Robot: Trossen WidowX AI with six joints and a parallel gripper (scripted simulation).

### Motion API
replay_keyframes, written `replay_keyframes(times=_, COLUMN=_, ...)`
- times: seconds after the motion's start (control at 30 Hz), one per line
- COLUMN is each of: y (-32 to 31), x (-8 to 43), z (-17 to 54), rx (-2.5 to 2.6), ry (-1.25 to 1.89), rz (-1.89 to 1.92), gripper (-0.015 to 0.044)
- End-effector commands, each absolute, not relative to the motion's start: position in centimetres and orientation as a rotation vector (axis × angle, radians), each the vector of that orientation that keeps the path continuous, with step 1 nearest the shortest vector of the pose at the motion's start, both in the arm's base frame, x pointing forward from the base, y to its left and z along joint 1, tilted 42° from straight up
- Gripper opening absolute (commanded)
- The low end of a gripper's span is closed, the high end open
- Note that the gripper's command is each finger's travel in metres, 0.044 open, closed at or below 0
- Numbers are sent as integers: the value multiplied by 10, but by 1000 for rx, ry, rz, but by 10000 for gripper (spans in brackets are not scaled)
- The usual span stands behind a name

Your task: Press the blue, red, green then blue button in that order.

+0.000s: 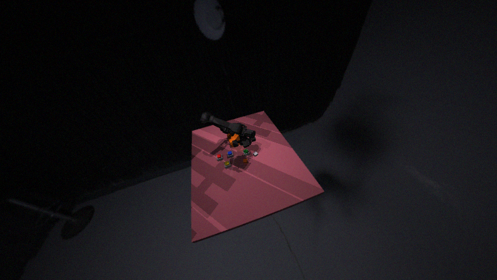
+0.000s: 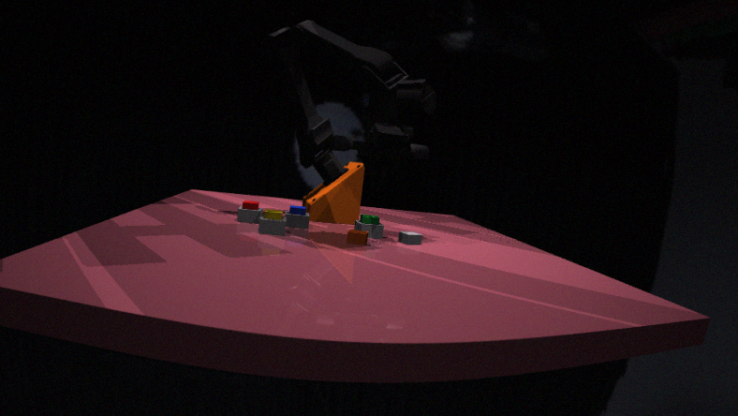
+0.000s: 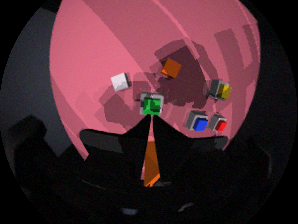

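The green button point(image 1: 245, 151) point(image 2: 370, 219) point(image 3: 152, 106) stands on its grey base, cap raised. My gripper point(image 3: 151, 117) is shut and holds nothing. Its tips show just below the green button in the wrist view, and the hand hangs above the table; the tips are too dark to make out in the exterior view. The blue button point(image 1: 229, 152) point(image 2: 297, 210) point(image 3: 200, 124) and the red button point(image 1: 219, 156) point(image 2: 250, 204) point(image 3: 220, 125) stand side by side, caps raised, right of the green one in the wrist view.
A yellow button point(image 1: 227, 163) point(image 2: 273, 214) point(image 3: 225, 91) stands near the blue and red ones. An orange block point(image 1: 245, 160) point(image 2: 357, 237) point(image 3: 171, 68) and a white block point(image 1: 255, 153) point(image 2: 410, 238) point(image 3: 119, 81) lie near the green button. An orange wedge point(image 2: 340, 199) stands behind the buttons.
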State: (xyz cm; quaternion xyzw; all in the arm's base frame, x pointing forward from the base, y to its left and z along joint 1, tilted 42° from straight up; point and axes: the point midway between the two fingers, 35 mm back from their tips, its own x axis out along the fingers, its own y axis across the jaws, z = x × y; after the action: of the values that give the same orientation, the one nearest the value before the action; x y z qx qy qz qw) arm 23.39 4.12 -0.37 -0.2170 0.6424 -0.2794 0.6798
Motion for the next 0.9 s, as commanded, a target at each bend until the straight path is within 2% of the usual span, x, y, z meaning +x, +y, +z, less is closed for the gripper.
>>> replay_keyframes(times=0.0, y=26, x=230, z=-18, rx=-503, ry=1449, rz=-633, gripper=20)
replay_keyframes(times=0.87, y=4, x=231, z=-43, rx=-503, ry=1448, rz=-634, gripper=20)
